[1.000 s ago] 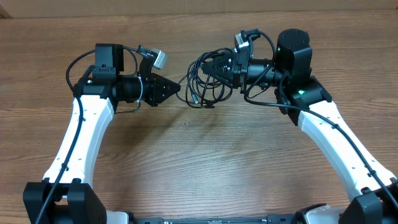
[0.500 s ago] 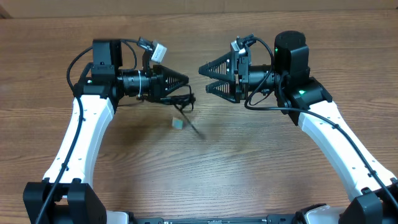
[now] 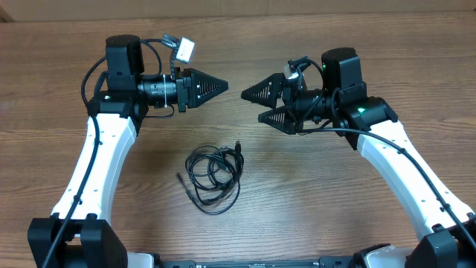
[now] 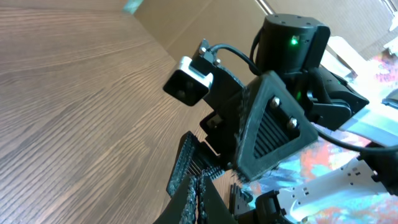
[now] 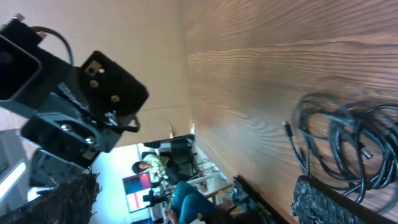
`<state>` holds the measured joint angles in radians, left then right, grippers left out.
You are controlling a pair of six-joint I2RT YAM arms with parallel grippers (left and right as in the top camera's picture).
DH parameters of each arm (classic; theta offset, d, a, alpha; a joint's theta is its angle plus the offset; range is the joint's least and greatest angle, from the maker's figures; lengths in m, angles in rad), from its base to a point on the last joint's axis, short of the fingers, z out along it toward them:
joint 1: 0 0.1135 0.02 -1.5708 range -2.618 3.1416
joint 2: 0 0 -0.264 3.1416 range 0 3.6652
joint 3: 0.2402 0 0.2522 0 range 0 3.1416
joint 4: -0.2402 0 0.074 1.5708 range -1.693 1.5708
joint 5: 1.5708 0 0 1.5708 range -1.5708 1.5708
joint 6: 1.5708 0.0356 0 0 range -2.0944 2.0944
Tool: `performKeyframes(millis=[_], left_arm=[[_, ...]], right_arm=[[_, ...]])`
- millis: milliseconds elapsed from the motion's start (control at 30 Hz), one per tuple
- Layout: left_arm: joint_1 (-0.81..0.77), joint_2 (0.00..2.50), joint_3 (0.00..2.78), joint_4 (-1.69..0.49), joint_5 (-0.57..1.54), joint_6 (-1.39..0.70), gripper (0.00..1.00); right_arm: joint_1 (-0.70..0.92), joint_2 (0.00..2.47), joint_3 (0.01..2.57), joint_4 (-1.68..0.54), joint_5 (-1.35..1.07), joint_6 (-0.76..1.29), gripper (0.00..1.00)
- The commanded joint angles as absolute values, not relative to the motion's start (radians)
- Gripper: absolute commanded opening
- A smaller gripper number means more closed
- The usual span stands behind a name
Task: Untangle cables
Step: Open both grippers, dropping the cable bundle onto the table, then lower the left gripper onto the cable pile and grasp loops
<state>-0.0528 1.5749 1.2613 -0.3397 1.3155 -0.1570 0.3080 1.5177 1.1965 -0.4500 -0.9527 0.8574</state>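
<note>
Lying on the brown wooden worktop (image 3: 312, 216) are thin black looped cables (image 3: 214, 173); left hand (image 3: 223, 85) closed, right hand (image 3: 251, 106) gaping, both empty.

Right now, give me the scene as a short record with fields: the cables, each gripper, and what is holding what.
cables: one tangled black bundle of loops lying on the table, nearer the robot's base than both grippers
left gripper: shut, empty, pointing toward the right gripper
right gripper: open, empty, facing the left gripper
contact: neither gripper touches the cables
surface: wood grain
</note>
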Motion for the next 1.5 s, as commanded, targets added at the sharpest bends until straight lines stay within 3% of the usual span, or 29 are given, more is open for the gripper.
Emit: performKeyframes(millis=[0, 300, 400, 700, 800, 867, 1000, 1467], left_arm=[[-0.057, 1.558, 1.28, -0.368, 1.25, -0.162, 0.05], [-0.065, 1.558, 1.28, -0.717, 0.83, 0.024, 0.37], [-0.086, 1.559, 1.28, -0.845, 0.66, 0.113, 0.42], [-0.187, 1.623, 1.276, -1.029, 0.356, 0.34, 0.42], [-0.206, 1.691, 1.276, -1.036, 0.284, 0.34, 0.36], [-0.206, 1.745, 1.276, -1.036, 0.286, 0.34, 0.3], [-0.206, 1.826, 1.276, -1.036, 0.289, 0.342, 0.27], [-0.216, 1.936, 1.276, -0.986, 0.281, 0.409, 0.35]], right_arm=[[0.306, 1.517, 1.199, -0.485, -0.895, 0.786, 1.0], [0.306, 1.517, 1.199, -0.748, -0.616, 0.74, 1.0], [0.306, 1.517, 1.199, -0.8, -0.528, 0.727, 1.0], [0.306, 1.517, 1.199, -0.821, -0.459, 0.727, 1.0], [0.306, 1.517, 1.199, -0.822, -0.445, 0.727, 1.0], [0.306, 1.517, 1.199, -0.822, -0.445, 0.727, 1.0], [0.306, 1.517, 1.199, -0.822, -0.445, 0.727, 1.0], [0.306, 1.517, 1.199, -0.821, -0.434, 0.723, 1.0]])
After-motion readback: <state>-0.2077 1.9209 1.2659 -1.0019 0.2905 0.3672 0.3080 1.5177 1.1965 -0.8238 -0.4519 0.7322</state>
